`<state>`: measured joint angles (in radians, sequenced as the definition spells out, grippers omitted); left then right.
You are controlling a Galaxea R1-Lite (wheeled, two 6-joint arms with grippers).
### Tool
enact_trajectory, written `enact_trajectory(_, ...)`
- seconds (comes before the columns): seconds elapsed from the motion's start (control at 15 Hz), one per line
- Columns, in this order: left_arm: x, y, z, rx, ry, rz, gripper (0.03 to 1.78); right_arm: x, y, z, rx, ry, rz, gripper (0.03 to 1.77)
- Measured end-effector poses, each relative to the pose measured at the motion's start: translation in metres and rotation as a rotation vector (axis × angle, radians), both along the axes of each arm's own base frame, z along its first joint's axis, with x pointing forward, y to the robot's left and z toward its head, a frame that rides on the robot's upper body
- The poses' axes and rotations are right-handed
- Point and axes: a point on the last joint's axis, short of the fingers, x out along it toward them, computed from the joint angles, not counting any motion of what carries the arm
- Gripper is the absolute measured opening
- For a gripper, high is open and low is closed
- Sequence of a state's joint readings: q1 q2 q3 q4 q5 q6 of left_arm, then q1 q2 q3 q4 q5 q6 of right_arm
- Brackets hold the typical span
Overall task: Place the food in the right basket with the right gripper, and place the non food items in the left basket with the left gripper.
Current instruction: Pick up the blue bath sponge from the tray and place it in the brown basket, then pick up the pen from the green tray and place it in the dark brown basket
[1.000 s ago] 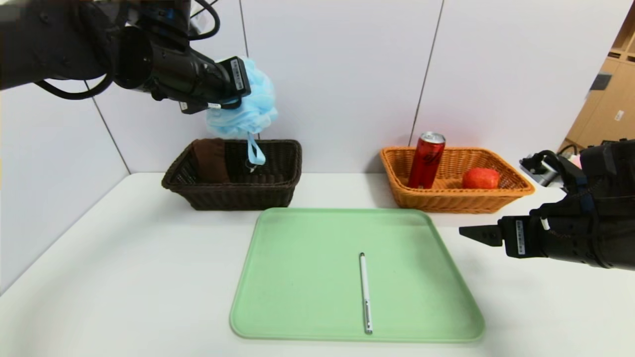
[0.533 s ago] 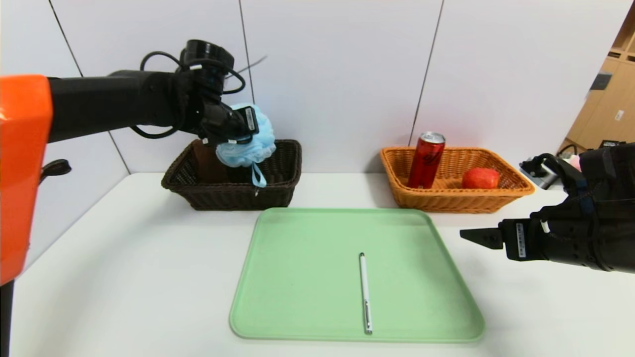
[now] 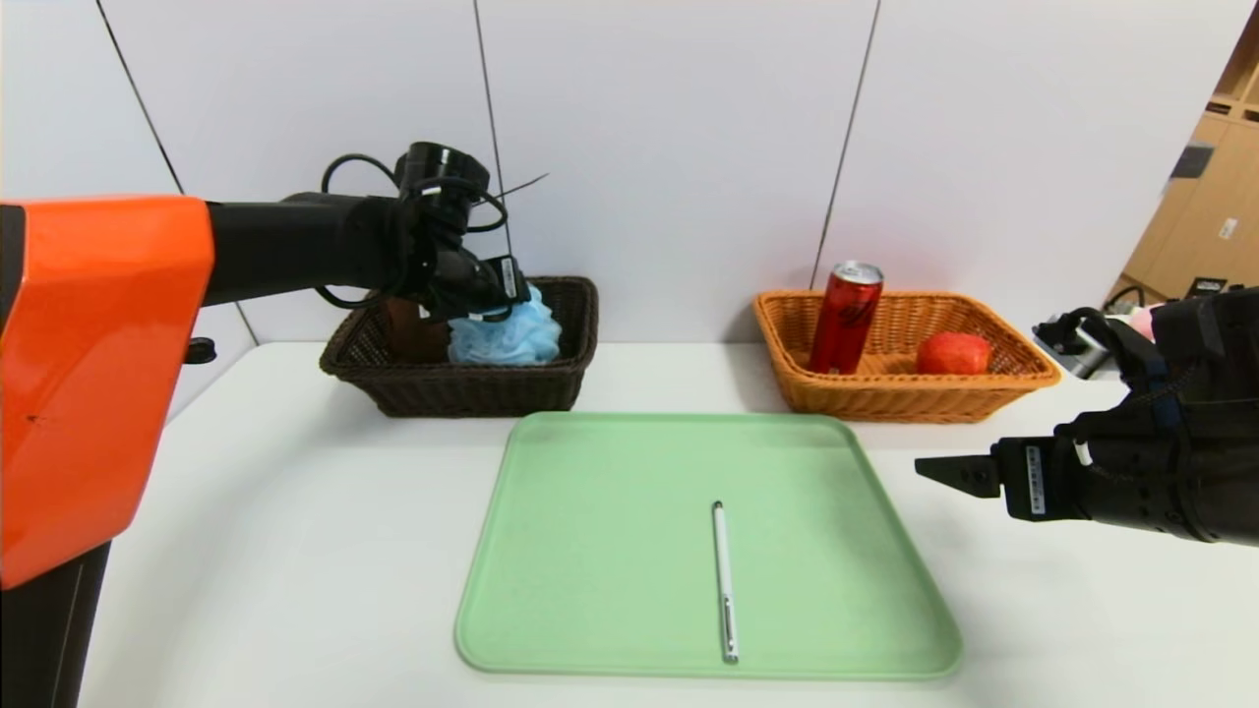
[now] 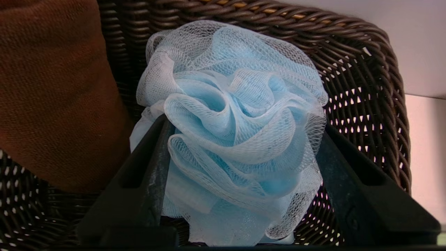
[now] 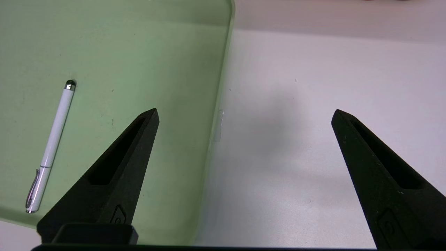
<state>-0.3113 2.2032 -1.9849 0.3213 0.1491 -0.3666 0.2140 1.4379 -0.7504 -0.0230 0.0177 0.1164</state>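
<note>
The light-blue bath sponge (image 3: 507, 339) (image 4: 237, 115) rests in the dark brown left basket (image 3: 462, 388) (image 4: 366, 69), beside the rolled brown towel (image 3: 408, 329) (image 4: 52, 87). My left gripper (image 3: 492, 295) (image 4: 244, 122) reaches into that basket, open, its fingers spread on either side of the sponge. In the orange-tan right basket (image 3: 885, 398) stand the red can (image 3: 846, 317) and the apple (image 3: 952, 354). A white pen (image 3: 724, 580) (image 5: 52, 143) lies on the green tray (image 3: 590, 551) (image 5: 139, 52). My right gripper (image 3: 925, 467) (image 5: 245, 112) hovers open and empty over the tray's right edge.
The white table (image 3: 295, 511) carries the tray in front of the two baskets, which stand against the back wall. Wooden shelving (image 3: 1210, 197) stands at the far right beyond the table.
My left arm came down with the sponge into the dark basket and its fingers spread apart, so the sponge now rests inside. The right arm barely moved.
</note>
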Motion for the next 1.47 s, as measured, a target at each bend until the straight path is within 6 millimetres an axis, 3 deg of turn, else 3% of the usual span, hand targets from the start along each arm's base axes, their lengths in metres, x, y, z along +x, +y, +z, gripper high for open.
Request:
enact_trajectory(0.2, -0.014, 0.004, 0.028, 0.036, -0.069, -0.002, 1.47, -0.001, 0.0, 0.0, 0.001, 0.0, 0.0, 1.71)
enact_trajectory(0.33, -0.036, 0.004, 0.059, 0.027, -0.139, -0.016, 1.52, -0.002, 0.0, -0.001, 0.001, 0.002, -0.001, 1.71)
enact_trajectory(0.47, -0.07, -0.012, 0.084, 0.015, -0.171, -0.081, 1.56, -0.004, -0.001, -0.003, 0.001, 0.005, -0.001, 1.71)
enact_trajectory(0.6, -0.109, -0.034, 0.093, 0.032, -0.115, -0.169, 1.59, -0.006, -0.001, -0.005, 0.001, 0.007, -0.001, 1.71)
enact_trajectory(0.87, -0.181, -0.076, 0.086, 0.104, 0.122, -0.266, 1.64, -0.007, -0.002, -0.007, -0.001, 0.018, -0.003, 1.71)
enact_trajectory(1.0, -0.203, -0.098, 0.076, 0.125, 0.228, -0.305, 1.65, -0.008, -0.002, -0.009, -0.002, 0.022, -0.003, 1.71)
enact_trajectory(1.27, -0.222, -0.155, 0.039, 0.119, 0.342, -0.35, 1.67, -0.009, -0.003, -0.011, 0.0, 0.033, -0.009, 1.71)
enact_trajectory(1.47, -0.225, -0.189, 0.013, 0.086, 0.365, -0.356, 1.68, -0.01, -0.005, -0.015, 0.0, 0.046, -0.016, 1.71)
